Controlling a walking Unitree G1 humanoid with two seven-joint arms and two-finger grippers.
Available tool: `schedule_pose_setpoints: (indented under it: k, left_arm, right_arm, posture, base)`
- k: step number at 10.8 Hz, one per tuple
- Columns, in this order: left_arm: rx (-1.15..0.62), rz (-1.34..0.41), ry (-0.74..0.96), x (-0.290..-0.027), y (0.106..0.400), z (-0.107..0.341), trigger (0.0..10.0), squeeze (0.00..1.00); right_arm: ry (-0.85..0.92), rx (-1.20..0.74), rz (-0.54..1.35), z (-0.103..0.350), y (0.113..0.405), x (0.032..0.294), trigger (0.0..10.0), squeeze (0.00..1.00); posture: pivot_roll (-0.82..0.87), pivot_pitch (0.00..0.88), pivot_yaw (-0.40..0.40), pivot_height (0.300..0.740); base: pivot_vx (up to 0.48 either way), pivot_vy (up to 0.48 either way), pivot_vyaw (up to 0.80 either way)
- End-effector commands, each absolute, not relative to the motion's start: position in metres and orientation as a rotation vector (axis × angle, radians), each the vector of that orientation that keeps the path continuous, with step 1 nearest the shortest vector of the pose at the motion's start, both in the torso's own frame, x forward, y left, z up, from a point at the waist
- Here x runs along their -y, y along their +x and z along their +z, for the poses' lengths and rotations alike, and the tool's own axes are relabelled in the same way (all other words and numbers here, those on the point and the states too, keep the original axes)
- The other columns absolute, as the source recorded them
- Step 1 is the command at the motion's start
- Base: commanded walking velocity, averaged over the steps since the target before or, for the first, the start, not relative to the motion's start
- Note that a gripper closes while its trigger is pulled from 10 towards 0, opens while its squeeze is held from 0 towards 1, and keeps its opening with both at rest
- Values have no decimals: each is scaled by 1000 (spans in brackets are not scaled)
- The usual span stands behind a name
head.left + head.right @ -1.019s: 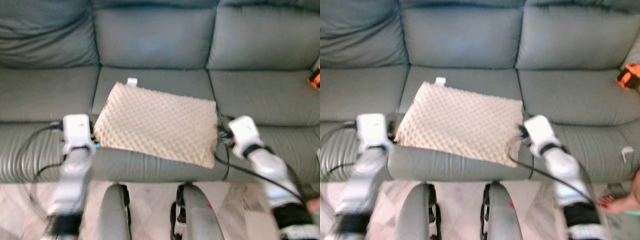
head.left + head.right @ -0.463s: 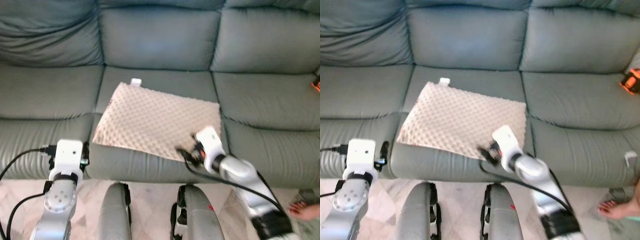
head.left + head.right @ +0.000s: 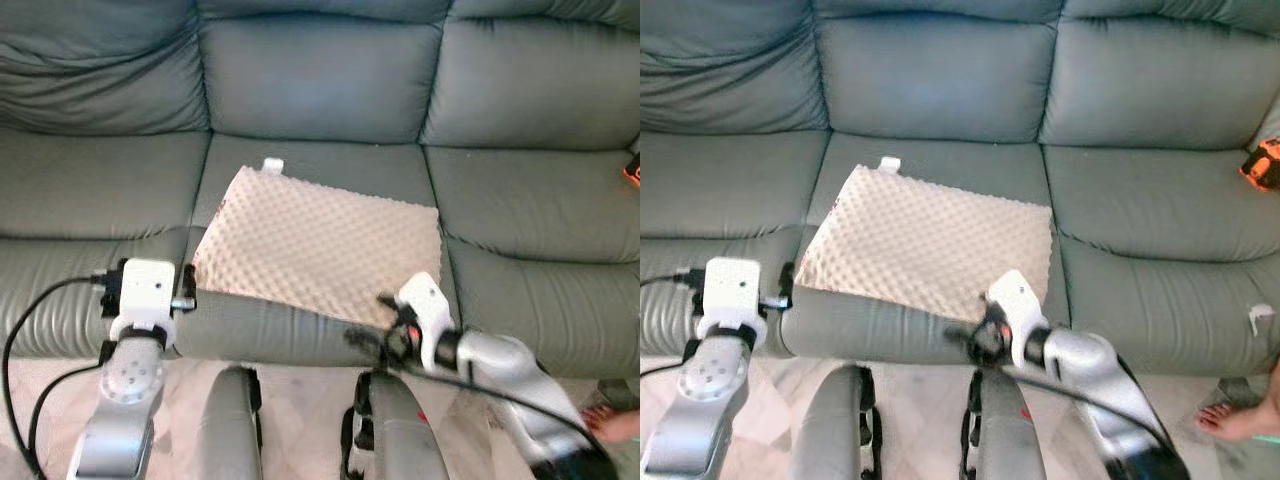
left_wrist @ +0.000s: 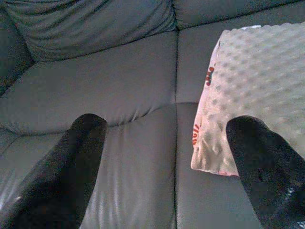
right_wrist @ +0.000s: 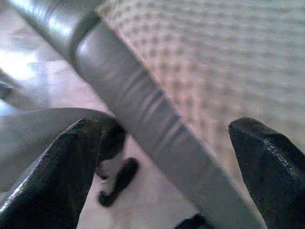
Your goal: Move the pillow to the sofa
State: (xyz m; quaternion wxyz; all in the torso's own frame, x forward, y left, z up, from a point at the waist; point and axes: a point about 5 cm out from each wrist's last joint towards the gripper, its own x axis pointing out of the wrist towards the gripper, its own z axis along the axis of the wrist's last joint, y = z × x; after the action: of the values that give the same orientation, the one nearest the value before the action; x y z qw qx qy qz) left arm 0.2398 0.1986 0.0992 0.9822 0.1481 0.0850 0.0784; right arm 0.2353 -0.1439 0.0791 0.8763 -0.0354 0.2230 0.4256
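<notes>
A grey-green leather sofa [image 3: 320,90] spans the view above a pale marble floor [image 3: 910,425]. The left hand [image 4: 167,157] hangs wide open just off the pillow's near left corner, touching nothing. The right hand [image 5: 162,162], also spread wide, hovers at the seat's front edge. The dimpled beige pillow [image 3: 320,245] lies flat on the middle seat, long axis running left-right, slightly skewed, its white tag [image 3: 271,165] toward the backrest.

The big grey sofa [image 3: 320,110] holds a bumpy beige pillow [image 3: 320,245] flat on its middle seat.
</notes>
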Motion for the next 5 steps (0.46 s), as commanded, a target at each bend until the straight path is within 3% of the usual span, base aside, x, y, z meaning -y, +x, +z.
schedule_pose_setpoints:
  k: [1,5]
  left_arm:
    - [-211,163,297,-200,238,92,10000,1000]
    - [-211,163,297,-200,238,92,10000,1000]
  right_arm:
    - [-59,-498,918,78,227,147,10000,1000]
    - [-59,-498,918,78,227,147,10000,1000]
  posture:
    - [-5,172,-30,647]
    - [-5,172,-30,647]
  base:
    - [0,0,0]
    - [0,0,0]
